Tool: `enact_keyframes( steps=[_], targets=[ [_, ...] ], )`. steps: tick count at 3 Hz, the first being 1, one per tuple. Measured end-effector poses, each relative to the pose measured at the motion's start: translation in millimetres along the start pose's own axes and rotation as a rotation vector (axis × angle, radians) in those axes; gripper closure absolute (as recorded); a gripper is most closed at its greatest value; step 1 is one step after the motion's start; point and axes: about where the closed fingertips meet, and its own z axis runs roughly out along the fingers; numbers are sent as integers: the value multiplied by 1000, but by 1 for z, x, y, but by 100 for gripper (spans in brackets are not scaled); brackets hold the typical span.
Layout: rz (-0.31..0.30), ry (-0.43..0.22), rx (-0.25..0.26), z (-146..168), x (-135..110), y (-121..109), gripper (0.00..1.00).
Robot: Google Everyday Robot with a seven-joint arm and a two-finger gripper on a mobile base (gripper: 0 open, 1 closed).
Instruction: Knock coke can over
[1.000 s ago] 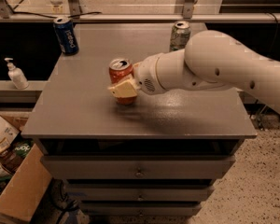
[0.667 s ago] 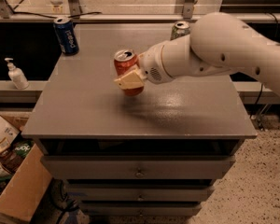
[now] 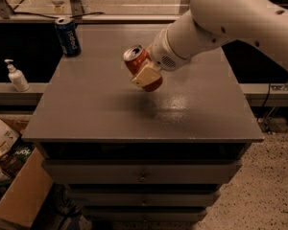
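Coke can (image 3: 136,63) is off the vertical: its long axis leans, with the silver top pointing up and to the left of the view and the base down and to the right. It sits near the middle of the grey surface (image 3: 105,116), a little toward the back, and seems to hang clear of it, with a dark shadow lying on the surface just beneath.

The gripper (image 3: 143,74) holds it, fingers (image 3: 146,77) clamped across the lower half of the can (only the tan near one shows; the other is behind the can). The white arm (image 3: 230,18) comes in from the upper right.

A second ago the can stood upright on the surface in the same grasp; a moment later it had been raised a little, top still nearly level. Now it is tipped well over to the left, and the arm has swung higher in the view, covering the silver-green can that showed at the back edge before.

A dark blue Pepsi can (image 3: 68,36) stands upright at the back left corner, well apart. Off the surface to the left stands a white pump bottle (image 3: 17,76) on a ledge, and a cardboard box (image 3: 19,195) sits on the floor beside the drawers (image 3: 141,172). Nothing lies on the surface near the coke can.
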Motion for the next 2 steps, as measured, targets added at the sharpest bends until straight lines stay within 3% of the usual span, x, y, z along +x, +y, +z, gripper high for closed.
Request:
enact_keyframes(
  steps=[2],
  targets=[
    [-211,275,-99,10,42,17,100]
  ],
)
